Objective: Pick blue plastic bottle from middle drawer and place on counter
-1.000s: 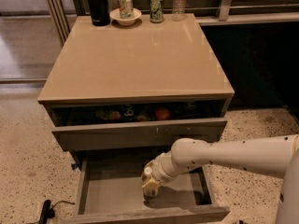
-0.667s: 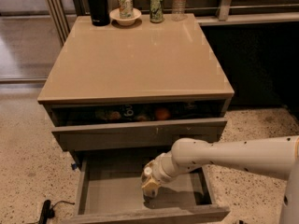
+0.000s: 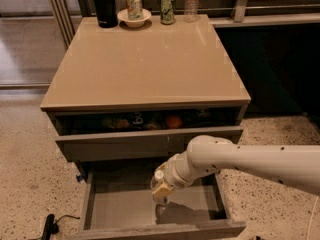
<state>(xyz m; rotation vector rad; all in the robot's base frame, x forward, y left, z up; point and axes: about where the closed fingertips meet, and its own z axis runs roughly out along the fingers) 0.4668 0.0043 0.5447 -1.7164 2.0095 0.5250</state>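
The blue plastic bottle [image 3: 158, 178], clear with a white cap, is held a little above the floor of the open middle drawer [image 3: 120, 210], near its middle. My gripper [image 3: 161, 192] reaches down into the drawer from the right and is shut round the bottle's upper part, so the clear body shows below the fingers. The bottle's shadow lies on the drawer floor just below it. The tan counter [image 3: 145, 59] is the top of the cabinet, above both drawers.
The upper drawer [image 3: 150, 144] is partly open, with oranges and cans inside. At the counter's far edge stand a black flask [image 3: 103, 4], a white bowl [image 3: 134, 18] holding a can, a second can [image 3: 167, 8] and a ribbed clear bottle [image 3: 191, 2]. A black cable [image 3: 49, 225] lies on the floor at the left.
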